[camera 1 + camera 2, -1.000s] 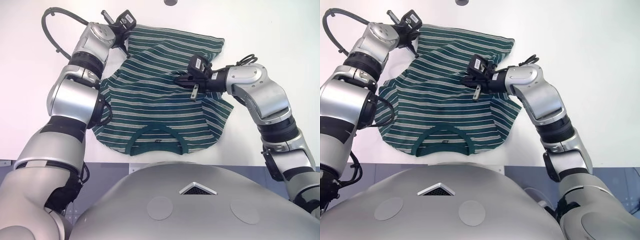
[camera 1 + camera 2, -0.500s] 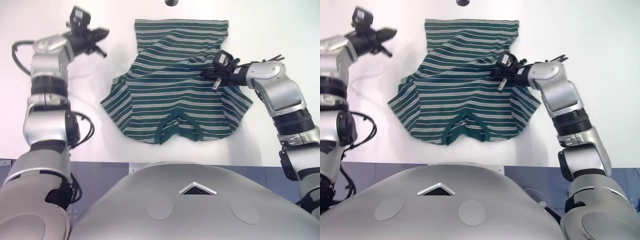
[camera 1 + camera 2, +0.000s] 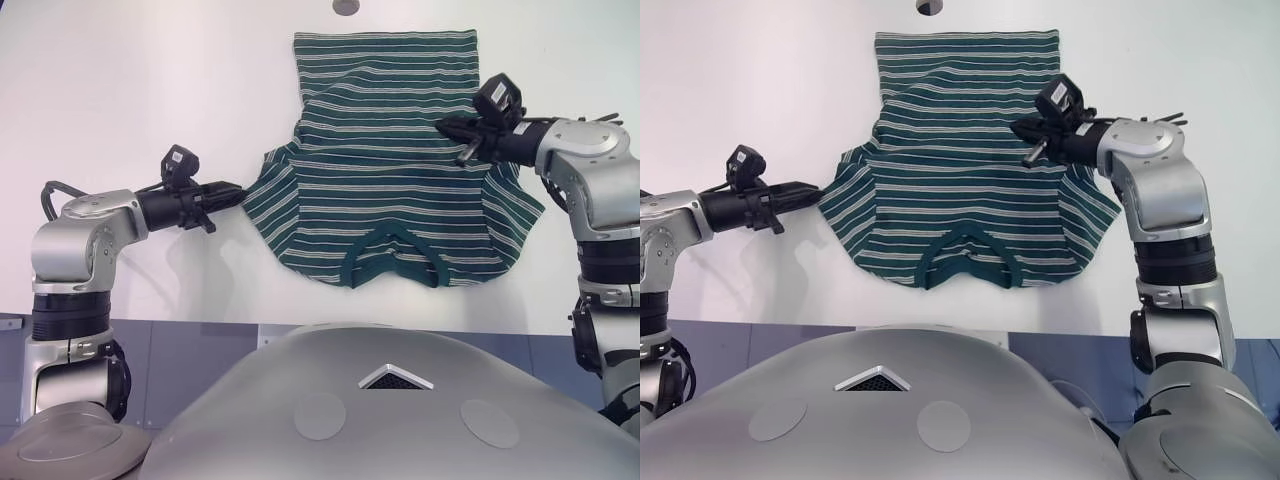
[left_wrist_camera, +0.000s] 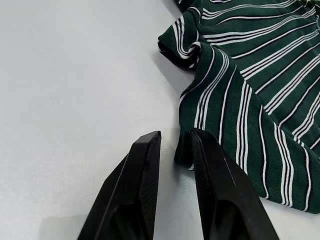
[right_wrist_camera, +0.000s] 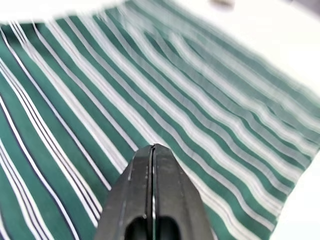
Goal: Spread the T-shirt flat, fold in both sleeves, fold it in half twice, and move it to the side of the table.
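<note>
T-shirt [image 3: 390,170] edge beside left end effector [image 3: 237,191]

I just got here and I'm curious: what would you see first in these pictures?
A green T-shirt with white stripes, lying a bit crumpled in the middle of the white table. On the left, the left claw is open right at the edge of the shirt's sleeve. On the right, the right claw is shut, with its tip over the shirt.
</note>
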Controlling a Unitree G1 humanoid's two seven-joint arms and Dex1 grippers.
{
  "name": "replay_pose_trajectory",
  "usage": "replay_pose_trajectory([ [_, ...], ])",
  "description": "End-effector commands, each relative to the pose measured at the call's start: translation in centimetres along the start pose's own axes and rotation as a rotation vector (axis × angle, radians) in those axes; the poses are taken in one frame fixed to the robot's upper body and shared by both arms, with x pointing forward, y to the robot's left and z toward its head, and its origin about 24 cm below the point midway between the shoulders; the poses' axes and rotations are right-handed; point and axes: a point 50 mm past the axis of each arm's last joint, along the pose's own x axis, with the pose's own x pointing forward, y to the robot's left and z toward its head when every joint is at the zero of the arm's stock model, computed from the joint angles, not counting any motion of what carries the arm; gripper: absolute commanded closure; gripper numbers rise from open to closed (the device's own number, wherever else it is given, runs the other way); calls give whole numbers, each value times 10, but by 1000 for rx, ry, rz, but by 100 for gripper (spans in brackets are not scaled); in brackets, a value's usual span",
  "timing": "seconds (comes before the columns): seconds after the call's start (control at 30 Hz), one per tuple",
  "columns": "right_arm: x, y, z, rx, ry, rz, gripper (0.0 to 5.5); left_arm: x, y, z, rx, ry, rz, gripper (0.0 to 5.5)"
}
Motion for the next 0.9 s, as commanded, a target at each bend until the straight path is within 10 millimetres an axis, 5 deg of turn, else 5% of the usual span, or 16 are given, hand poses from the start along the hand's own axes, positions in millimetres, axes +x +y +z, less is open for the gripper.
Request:
replay_pose_trajectory([
  [0.03,1,-7,-4,10,30,-51,550,3,-6,-31,-12,181,-14,442],
  [0.27,4,-16,-7,27,35,-94,550,4,-4,-23,8,152,-52,528],
  [0.47,-6,-20,-9,34,44,-108,550,6,-44,23,42,-58,-286,548],
  [0.57,-7,-21,-6,30,48,-96,550,31,-64,40,66,-96,-346,548],
  [0.73,-21,-18,-20,45,80,-86,533,105,-86,34,193,66,-223,532],
  [0.9,-78,-21,-60,225,135,-172,435,109,-89,36,241,82,-158,459],
])
